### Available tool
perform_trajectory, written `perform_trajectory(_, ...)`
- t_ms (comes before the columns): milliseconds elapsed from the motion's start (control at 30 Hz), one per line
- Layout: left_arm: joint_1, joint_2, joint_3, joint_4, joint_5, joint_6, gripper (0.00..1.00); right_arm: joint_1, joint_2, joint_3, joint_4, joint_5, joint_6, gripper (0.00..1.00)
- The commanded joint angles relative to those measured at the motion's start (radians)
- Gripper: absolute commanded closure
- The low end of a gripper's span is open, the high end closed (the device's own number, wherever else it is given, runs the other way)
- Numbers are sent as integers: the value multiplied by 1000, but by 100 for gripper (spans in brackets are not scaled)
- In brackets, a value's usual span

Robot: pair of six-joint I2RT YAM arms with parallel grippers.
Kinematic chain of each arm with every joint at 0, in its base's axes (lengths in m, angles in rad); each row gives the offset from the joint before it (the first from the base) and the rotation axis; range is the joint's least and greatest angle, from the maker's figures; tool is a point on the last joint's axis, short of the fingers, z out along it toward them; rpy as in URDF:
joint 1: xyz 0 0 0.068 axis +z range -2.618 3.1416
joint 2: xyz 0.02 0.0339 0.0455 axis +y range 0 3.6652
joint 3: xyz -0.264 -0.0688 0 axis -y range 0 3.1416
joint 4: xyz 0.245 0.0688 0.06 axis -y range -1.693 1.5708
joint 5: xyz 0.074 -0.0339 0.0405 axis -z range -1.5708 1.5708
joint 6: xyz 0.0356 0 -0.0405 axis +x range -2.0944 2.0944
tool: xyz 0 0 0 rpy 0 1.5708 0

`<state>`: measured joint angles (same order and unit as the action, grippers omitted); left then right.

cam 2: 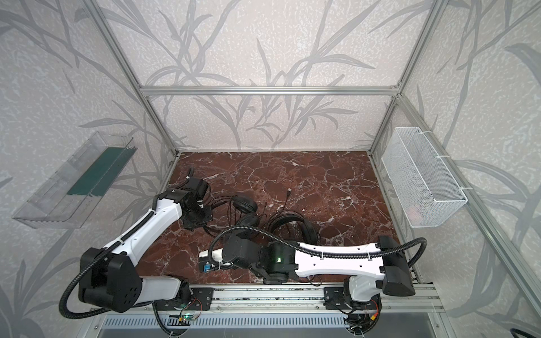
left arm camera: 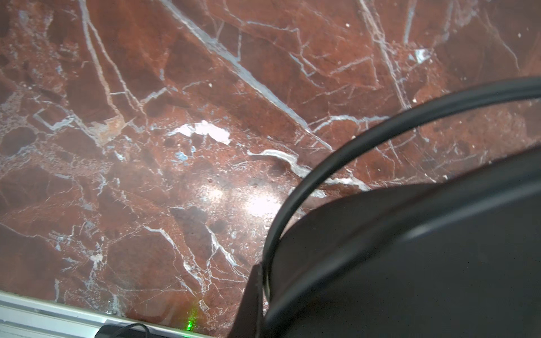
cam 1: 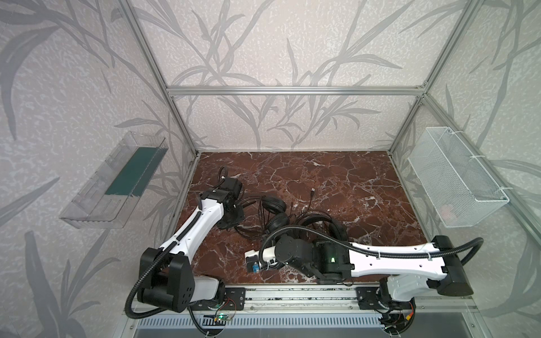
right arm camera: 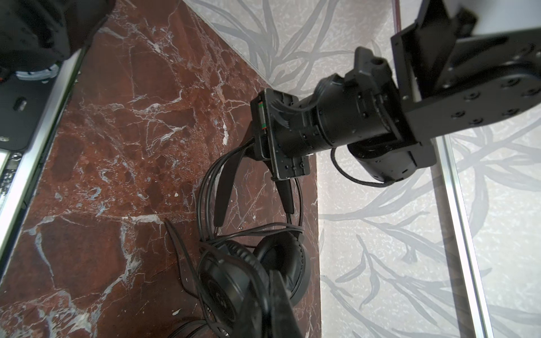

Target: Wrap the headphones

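Observation:
Two black headphones lie tangled on the marble table point(cam 1: 351, 181). The left pair has its earcups point(cam 1: 273, 204) point(cam 2: 244, 204) point(right arm camera: 287, 263) near the middle, and its thin headband arches toward my left gripper point(cam 1: 232, 218) point(left arm camera: 263, 278). That gripper is open at the headband, where a thin black line point(left arm camera: 292, 190) runs into the jaws. The second pair point(cam 1: 333, 226) point(cam 2: 304, 226) lies to the right, partly under my right arm. My right gripper point(right arm camera: 266, 278) is shut just over an earcup point(right arm camera: 231, 289). I cannot see whether it pinches a cable. A cable plug point(cam 1: 313, 191) lies loose behind.
A clear plastic bin point(cam 1: 117, 181) hangs on the left wall and a white mesh basket point(cam 1: 456, 178) on the right wall. An aluminium rail point(cam 1: 292, 295) carrying both arm bases runs along the table's front edge. Frame posts stand at the back corners.

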<state>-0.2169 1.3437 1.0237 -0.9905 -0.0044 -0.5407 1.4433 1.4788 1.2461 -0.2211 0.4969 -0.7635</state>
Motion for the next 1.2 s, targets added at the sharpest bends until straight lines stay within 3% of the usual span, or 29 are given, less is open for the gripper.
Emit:
perform_trajectory(0,-23,-10,-6,46,-41,-12,100,-46,-11,74,82,-36,72,93)
perform_trajectory(167,-35,-5,-4,41,-41,-6,100,-60,26,112,99,-58,64,92)
perform_trajectory(333,-44,-6,-10,46,-27,-1,100,-128,68,157,98,-74,103,82)
perform_trajectory(700,-53,-8,-13,52,-1,5,100,-213,121,257,24,-151,187,78)
perform_trajectory(867,-52,-15,-9,51,-19,-5,100,-234,-19,79,35,-269,411,63)
perform_trajectory(1167,-53,-25,1,40,-41,-40,100,-185,-205,-291,-66,-271,970,51)
